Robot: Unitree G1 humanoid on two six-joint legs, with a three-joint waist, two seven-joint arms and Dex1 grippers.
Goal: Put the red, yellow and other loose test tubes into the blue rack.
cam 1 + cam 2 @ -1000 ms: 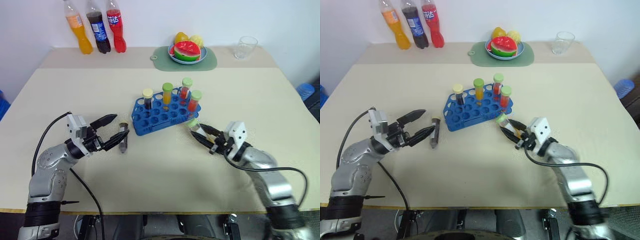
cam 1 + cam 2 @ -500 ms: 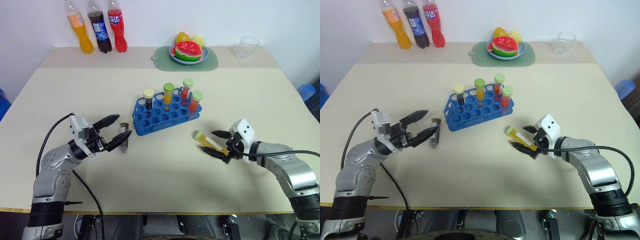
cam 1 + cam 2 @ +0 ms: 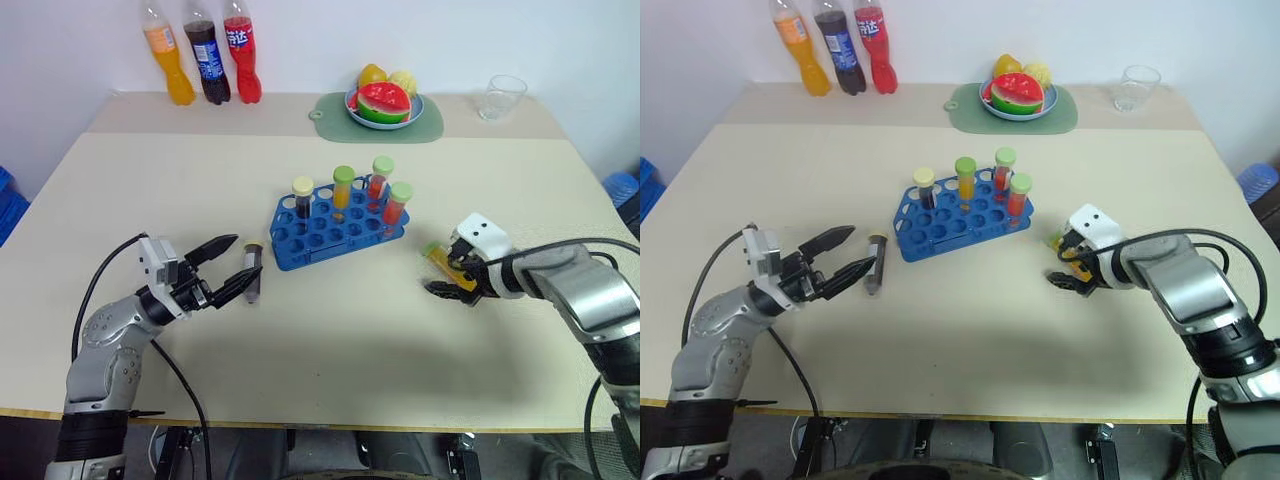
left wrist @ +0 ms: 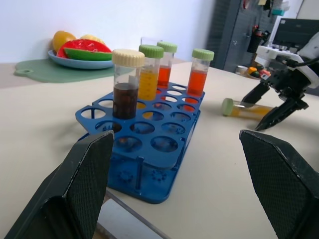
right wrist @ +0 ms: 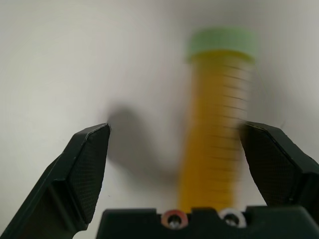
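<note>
Beige table with the blue rack near centre, holding four capped tubes upright. Just left of it, a dark-filled tube lying loose, beside the spread fingers of the left gripper. To the rack's right, the right gripper pointing down, fingers spread over a yellow tube on the tabletop. At the far edge: three soda bottles, a fruit plate on a green mat, and a clear cup.

Head stereo pair looking down over table, wrist cameras low, close along fingers

A rack sits mid-table holding four tubes; loose tubes lie on its left and right.
</note>
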